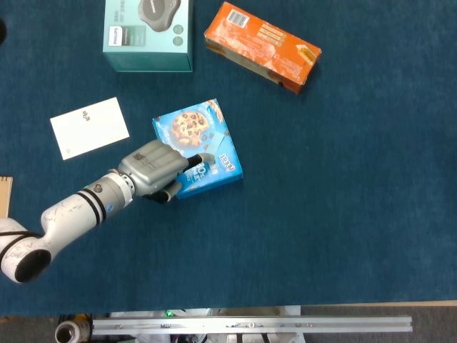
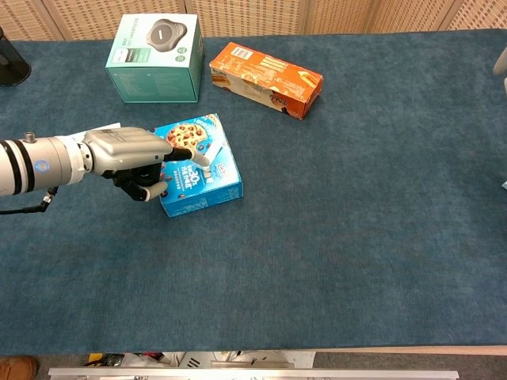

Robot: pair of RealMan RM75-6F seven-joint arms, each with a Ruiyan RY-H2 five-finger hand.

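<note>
Head view, left to right: white card, then my hand on the box, then bare cloth.
White card [image 1: 90,127]: flat toward the tabletop's left edge, just up-left of my knuckles, apart from them.
Left hand [image 1: 153,171]: over the blue cookie box's [image 1: 203,136] lower-left corner; upper fingers [image 2: 190,156] laid across its top face, others curled against its left side wall. It looks like a loose clasp of that corner; the box sits flat on the cloth, not lifted.
Cookie box place: left of the tabletop's middle, below the teal box [image 1: 148,32] and orange carton [image 1: 261,45] along the far edge.
Box from my fingers: it runs away up and right.
Long axis: short and squat, slightly skewed to the table edges; printed face up.
Nearer hand: mine, the left.
Right hand: just a sliver visible at the chest view's upper right edge.
</note>
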